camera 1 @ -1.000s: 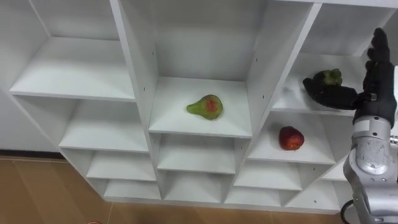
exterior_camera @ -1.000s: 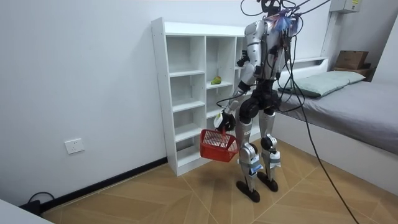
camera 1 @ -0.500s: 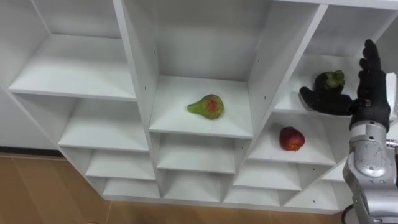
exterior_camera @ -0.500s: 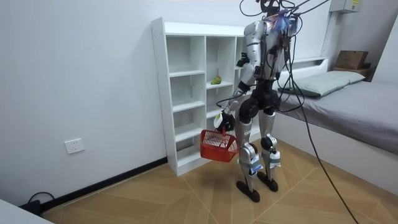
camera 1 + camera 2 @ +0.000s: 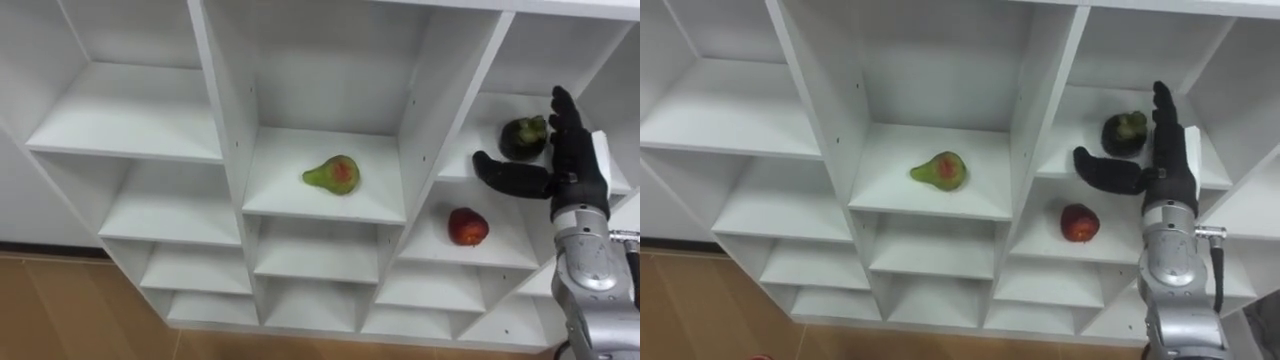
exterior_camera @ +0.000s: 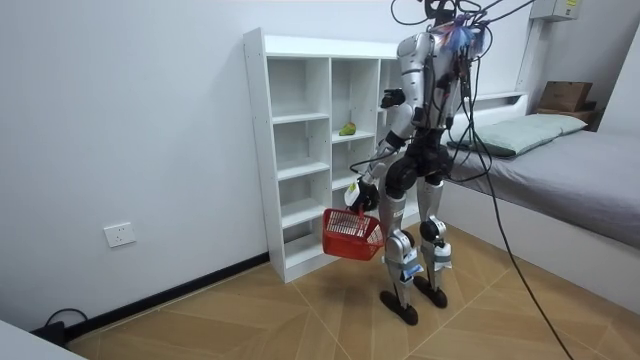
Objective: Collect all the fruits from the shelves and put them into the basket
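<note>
Left eye view: closet (image 5: 225, 120), white, with open compartments. A pear (image 5: 333, 173) lies in the closet's middle column. An apple (image 5: 467, 226) lies in the closet's right column, one level lower, and a dark fruit (image 5: 522, 138) sits in the compartment above it. The right hand (image 5: 572, 178) is released at that compartment's front, fingers straight and thumb spread. The dark fruit shows between thumb and fingers, ungrasped.

Room view: the robot stands facing the closet, right arm raised. The left hand (image 6: 358, 197), low before the closet, grasps a red basket (image 6: 350, 236) by its handle.
</note>
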`<state>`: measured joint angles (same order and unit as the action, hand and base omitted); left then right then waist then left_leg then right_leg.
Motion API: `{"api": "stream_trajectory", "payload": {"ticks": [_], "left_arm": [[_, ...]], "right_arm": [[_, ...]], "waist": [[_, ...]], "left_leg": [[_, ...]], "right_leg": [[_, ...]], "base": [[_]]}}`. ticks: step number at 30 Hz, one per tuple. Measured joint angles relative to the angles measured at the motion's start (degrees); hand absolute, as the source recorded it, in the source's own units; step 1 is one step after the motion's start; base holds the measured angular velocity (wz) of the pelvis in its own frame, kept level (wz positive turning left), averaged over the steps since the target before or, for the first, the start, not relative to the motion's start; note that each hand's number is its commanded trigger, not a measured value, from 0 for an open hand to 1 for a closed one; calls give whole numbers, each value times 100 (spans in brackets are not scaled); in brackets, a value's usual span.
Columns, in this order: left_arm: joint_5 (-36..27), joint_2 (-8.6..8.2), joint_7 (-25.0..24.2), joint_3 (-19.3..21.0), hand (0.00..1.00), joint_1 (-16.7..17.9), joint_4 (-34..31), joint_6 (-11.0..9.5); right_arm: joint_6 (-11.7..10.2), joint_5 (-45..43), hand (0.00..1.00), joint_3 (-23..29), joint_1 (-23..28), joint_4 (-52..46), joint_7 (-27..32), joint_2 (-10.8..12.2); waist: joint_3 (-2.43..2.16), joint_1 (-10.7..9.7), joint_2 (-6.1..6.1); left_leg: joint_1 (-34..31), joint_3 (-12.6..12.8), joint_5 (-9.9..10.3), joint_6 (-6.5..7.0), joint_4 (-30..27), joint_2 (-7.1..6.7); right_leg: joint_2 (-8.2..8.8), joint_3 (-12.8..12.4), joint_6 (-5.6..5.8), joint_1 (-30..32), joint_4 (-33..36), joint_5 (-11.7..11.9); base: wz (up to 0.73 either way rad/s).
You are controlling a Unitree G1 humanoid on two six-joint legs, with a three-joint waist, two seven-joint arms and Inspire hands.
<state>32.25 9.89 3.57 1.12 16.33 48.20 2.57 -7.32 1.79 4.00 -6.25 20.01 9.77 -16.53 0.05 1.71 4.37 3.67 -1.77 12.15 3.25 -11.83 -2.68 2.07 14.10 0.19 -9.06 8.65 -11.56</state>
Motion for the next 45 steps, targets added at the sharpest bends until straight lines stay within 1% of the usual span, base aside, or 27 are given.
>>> {"api": "stream_trajectory", "payload": {"ticks": [1, 4, 6, 9, 10, 11, 12, 13, 14, 17, 20, 27, 33, 37, 45], "left_arm": [[0, 0, 0, 21, 100, 1, 20, 1], [0, -1, 1, 56, 100, -13, 105, 6], [-1, -1, 2, 67, 100, -12, 137, 40], [-2, 2, 33, 74, 100, -67, 228, 67], [-2, 2, 57, 74, 100, -66, 248, 74], [-2, 2, 61, 74, 100, -66, 250, 85], [-3, 2, 62, 75, 100, -71, 248, 98], [-3, 2, 62, 76, 100, -79, 247, 107], [-2, 2, 63, 76, 100, -82, 246, 110], [-2, 2, 76, 82, 100, -88, 243, 116], [-2, 2, 76, 82, 100, -93, 241, 124], [-2, 1, 83, 82, 100, -110, 241, 125], [-2, 1, 96, 83, 100, -149, 241, 125], [-3, 2, 103, 83, 100, -152, 245, 125], [-7, 2, 130, 83, 100, -154, 252, 129]], "right_arm": [[21, 0, 0, -1, 0, 31, -69, -6], [57, -16, 0, 0, 0, 45, -133, -26], [52, -38, 0, 0, -1, 108, -231, -57], [-23, -28, 0, -53, -10, 271, -348, -212], [-32, -30, 12, -53, -23, 313, -403, -233], [-35, -29, 34, -54, -35, 334, -426, -234], [-46, -30, 58, -54, -54, 395, -453, -234], [-69, -34, 94, -54, -54, 422, -469, -233], [-74, -37, 100, -52, -55, 427, -470, -233], [-78, -231, 100, 6, -67, 426, -438, -234], [-65, -364, 100, 172, -115, 427, -413, -237], [-20, -465, 100, 241, -169, 440, -313, -244], [-2, -464, 100, 220, -175, 443, -324, -233], [91, -457, 100, 172, -190, 440, -376, -229], [96, -450, 100, 138, -189, 434, -425, -203]], "waist": [[-9, 2, 12], [-14, 14, 22], [-9, 16, 26], [9, 35, 31], [13, 35, 46], [16, 33, 54], [20, 32, 69], [20, 32, 79], [19, 33, 82], [16, 32, 86], [14, 20, 86], [-23, 22, 84], [-23, 34, 84], [-22, 56, 82], [-19, 30, 78]], "left_leg": [[4, -1, 0, 0, -5, -1], [3, -2, 0, 0, -16, -3], [6, -1, 0, 0, -13, -3], [7, -1, 0, 0, 7, -2], [6, -1, 1, -1, 11, -1], [5, -1, 1, -1, 11, -1], [2, -2, 1, -1, 9, -1], [2, -2, 1, -1, 7, -2], [2, -2, 1, 0, 6, -2], [4, 3, 2, 0, 1, -4], [7, 5, 2, -1, -2, 1], [51, 6, 2, -1, 11, 5], [64, 6, 2, -1, 12, 3], [61, 1, 2, -1, 15, 3], [44, 5, 2, -1, 14, -2]], "right_leg": [[1, -3, 0, -8, 0, 0], [1, -13, 0, -14, 1, 0], [-3, -72, 0, -10, 1, 0], [-6, -106, 0, 0, 1, 0], [-8, -106, 0, 1, 1, 0], [-9, -105, 0, 2, 1, 0], [-9, -107, 0, 5, 1, 0], [-9, -117, 0, 5, 1, 0], [-9, -119, 0, 6, 1, 0], [-10, -138, -1, 10, 2, 0], [-16, -147, -1, 17, 2, 0], [-21, -182, 0, -5, 0, 0], [-25, -286, 0, -2, 0, 0], [-25, -292, 0, -3, 1, 0], [-23, -299, -1, -12, 5, 0]], "base": [[0], [0], [0], [0], [0], [0], [0], [0], [0], [0], [0], [0], [0], [0], [0]]}}
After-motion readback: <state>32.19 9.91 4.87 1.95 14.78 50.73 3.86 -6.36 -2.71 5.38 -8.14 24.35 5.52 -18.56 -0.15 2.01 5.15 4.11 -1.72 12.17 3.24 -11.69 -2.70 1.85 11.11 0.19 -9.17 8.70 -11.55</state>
